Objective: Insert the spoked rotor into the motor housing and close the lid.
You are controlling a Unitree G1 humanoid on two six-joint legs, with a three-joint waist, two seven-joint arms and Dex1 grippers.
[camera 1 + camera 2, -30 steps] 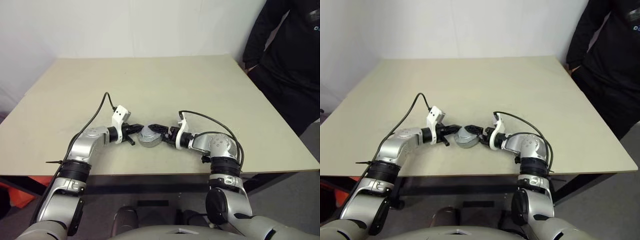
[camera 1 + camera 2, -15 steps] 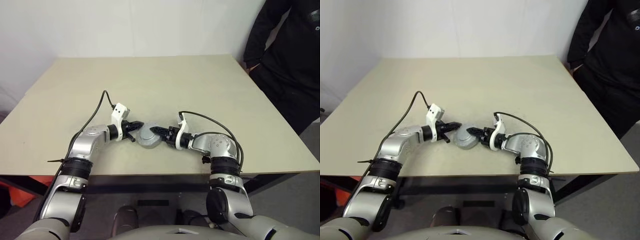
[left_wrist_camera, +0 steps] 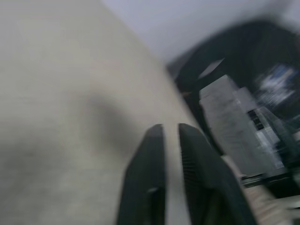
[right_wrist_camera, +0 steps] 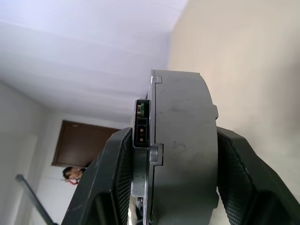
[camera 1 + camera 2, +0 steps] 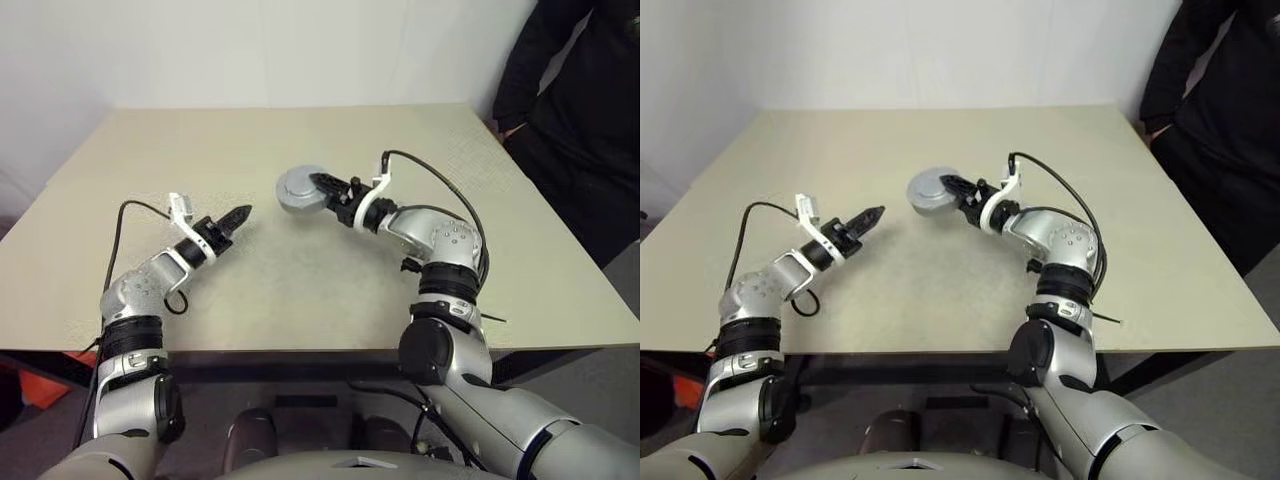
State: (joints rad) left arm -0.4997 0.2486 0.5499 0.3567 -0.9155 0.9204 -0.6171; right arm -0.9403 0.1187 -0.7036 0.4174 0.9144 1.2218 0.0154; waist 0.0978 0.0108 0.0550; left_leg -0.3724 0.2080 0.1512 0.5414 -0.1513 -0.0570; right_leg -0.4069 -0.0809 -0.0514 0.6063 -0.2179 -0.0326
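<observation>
**Grey housing held clear of a bare beige table**

The table (image 5: 330,230) is a broad, matt beige board with a faint grain and square corners, standing against a plain white wall (image 5: 250,50). At its far right corner stands a person in dark clothing (image 5: 575,110), close beside the edge. In the right wrist view a white ceiling, a brown door and a second, distant person (image 4: 71,174) appear behind the held part.

The motor housing (image 5: 298,188) is a short round cup of dull grey metal, its flat face smooth and its side wall thick, with a small notch at the rim and a little connector set into a rectangular recess (seen edge-on in the right wrist view, (image 4: 180,140)). It is raised off the table over the middle of the board, gripped by the right gripper (image 5: 322,187), whose two black fingers (image 4: 236,164) are clamped on its opposite flat sides. Whether the lid sits on it cannot be told.

The left gripper (image 5: 238,216) hangs over the left part of the table, well apart from the housing, holding nothing. Its ribbed black fingers (image 3: 145,173) stand almost together, with a narrow slit between them.
</observation>
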